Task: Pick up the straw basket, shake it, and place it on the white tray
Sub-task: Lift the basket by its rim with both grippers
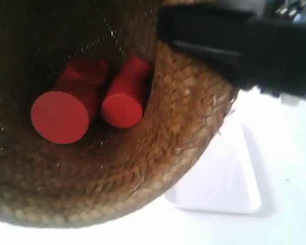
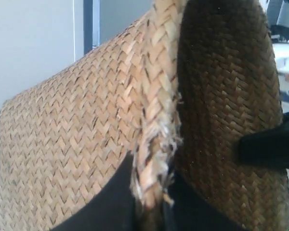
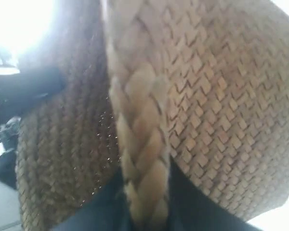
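White tabletop [image 1: 296, 168] spreads bright beneath the scene, and on it rests the flat, glossy white plastic tray [image 1: 229, 178] with rounded corners and a low rim. Above it, close to the exterior camera, hangs the large brown woven straw basket [image 1: 188, 122], tipped so that its dark inside faces the lens. It is off the table and not on the tray, though it overlaps one corner of the tray in the picture. Inside, a broad red cylindrical block [image 1: 59, 116] and a slimmer red cylinder [image 1: 123, 99] lie touching against the lower wall.

The left gripper [image 2: 151, 207] has its black fingers clamped on the braided rim [image 2: 159, 96], one finger inside and one outside. The right gripper [image 3: 144, 207] pinches the rim the same way. The arm at the exterior view's right [image 1: 245, 41] reaches onto the rim.

Several things could go wrong from here:
- With the basket this tilted, a hard shake could throw the red pieces over the rim.
- The straw looks frayed where the left fingers bite, so it may slip or tear under a jolt.
- If the arms move out of step, the soft wall could twist.
- The tray is barely larger than the base, so an off-centre descent could leave the basket perched on the raised edge, or push the glossy tray aside
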